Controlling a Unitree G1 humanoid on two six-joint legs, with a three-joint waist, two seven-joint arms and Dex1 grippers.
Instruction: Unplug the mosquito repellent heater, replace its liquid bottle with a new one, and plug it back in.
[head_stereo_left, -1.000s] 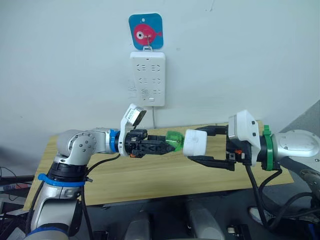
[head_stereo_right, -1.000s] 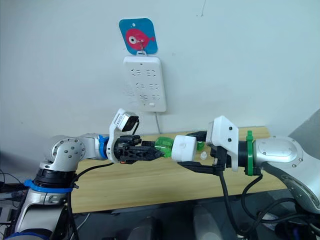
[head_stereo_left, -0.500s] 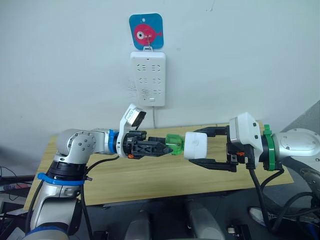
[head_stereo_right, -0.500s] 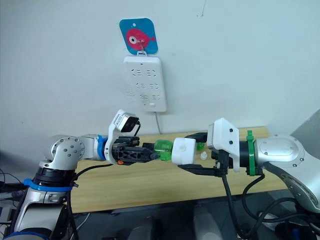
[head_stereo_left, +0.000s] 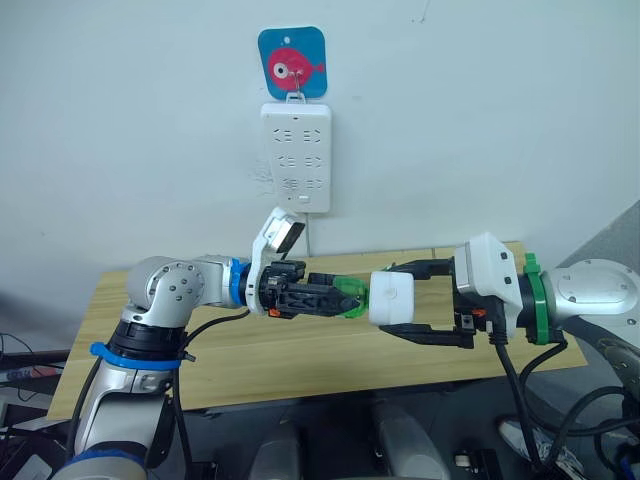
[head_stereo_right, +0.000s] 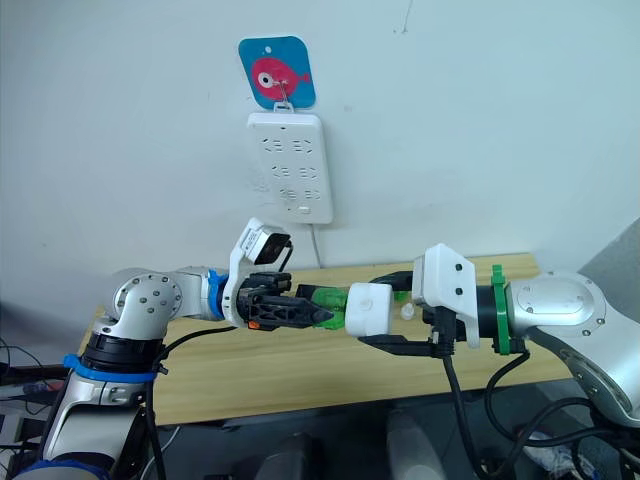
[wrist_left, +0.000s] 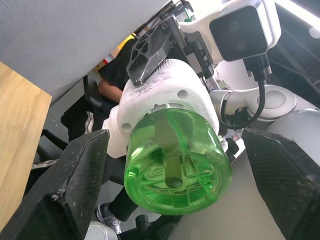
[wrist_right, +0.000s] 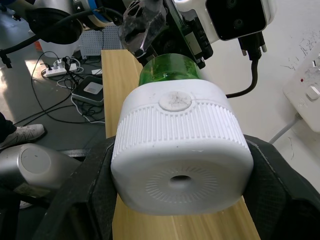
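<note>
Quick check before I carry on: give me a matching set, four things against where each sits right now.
Things:
1. mosquito repellent heater
2. green bottle
3. power strip
4. fish plaque

Places:
A. on the wall, just below the plaque
B. highest on the wall
C. clamped in the right pincer
D. sticking out of the heater, between the open fingers of the left pincer

Pairs: 1-C, 2-D, 3-A, 4-B

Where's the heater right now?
The mosquito repellent heater is held mid-air in the right gripper, above the wooden table, with the green bottle facing the left gripper.
</note>
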